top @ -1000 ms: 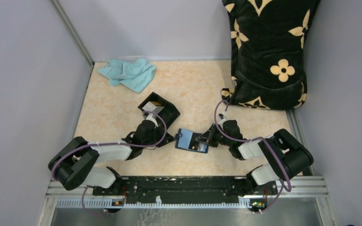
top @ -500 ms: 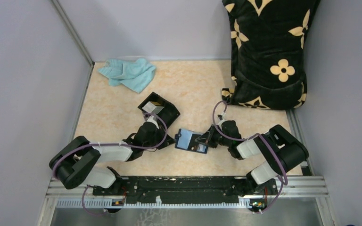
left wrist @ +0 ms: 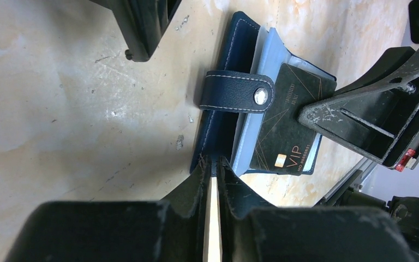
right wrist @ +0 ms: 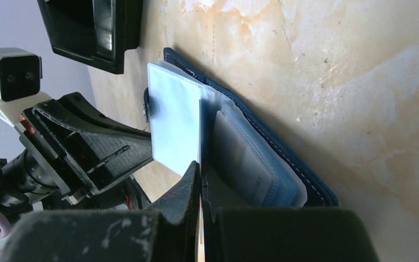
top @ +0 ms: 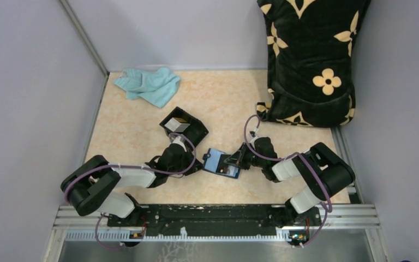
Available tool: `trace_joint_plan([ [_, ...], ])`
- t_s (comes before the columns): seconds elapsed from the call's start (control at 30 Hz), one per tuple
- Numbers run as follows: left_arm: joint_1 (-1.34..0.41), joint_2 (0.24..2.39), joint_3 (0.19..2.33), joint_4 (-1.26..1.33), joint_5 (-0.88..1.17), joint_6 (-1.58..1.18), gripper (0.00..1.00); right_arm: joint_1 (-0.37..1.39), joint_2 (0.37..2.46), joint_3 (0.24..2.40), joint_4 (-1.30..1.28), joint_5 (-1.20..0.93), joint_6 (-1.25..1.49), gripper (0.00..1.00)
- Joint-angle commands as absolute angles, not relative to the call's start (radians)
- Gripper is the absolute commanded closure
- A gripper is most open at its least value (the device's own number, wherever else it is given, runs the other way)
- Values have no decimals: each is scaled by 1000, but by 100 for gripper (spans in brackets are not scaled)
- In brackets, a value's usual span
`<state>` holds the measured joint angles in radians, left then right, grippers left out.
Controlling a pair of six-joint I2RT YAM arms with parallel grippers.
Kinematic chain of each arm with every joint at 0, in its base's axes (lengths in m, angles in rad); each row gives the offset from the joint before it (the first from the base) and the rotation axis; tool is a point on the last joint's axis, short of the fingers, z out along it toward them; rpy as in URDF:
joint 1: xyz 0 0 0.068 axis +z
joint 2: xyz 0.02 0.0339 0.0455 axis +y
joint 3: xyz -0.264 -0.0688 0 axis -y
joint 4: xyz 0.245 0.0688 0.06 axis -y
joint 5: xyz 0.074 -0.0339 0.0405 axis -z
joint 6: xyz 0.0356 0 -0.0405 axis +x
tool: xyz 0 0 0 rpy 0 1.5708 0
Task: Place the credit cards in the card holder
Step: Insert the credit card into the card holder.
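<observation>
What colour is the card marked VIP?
Black with thin gold lines and lettering; the VIP card shows best in the left wrist view.

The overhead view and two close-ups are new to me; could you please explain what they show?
Two robot arms are bolted at the near edge of a table. The wide picture is taken from above and behind them; each close-up comes from a wrist camera. On the table are a blue card holder, a black box, a teal cloth and a flowered cushion. The left gripper is closed at the holder's edge; the right gripper appears to pinch a clear sleeve of the holder.
</observation>
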<state>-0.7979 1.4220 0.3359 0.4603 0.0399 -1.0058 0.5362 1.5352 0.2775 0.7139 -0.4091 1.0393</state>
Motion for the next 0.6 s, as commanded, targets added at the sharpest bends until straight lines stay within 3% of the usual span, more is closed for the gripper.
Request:
trace_joint_plan([
  [0.0, -812, 1444, 347, 438, 22, -999, 87, 546, 1548, 317, 709, -390, 1012, 100],
  [0.57, -837, 1458, 365, 372, -14, -1002, 87, 546, 1497, 339, 551, -296, 996, 100],
])
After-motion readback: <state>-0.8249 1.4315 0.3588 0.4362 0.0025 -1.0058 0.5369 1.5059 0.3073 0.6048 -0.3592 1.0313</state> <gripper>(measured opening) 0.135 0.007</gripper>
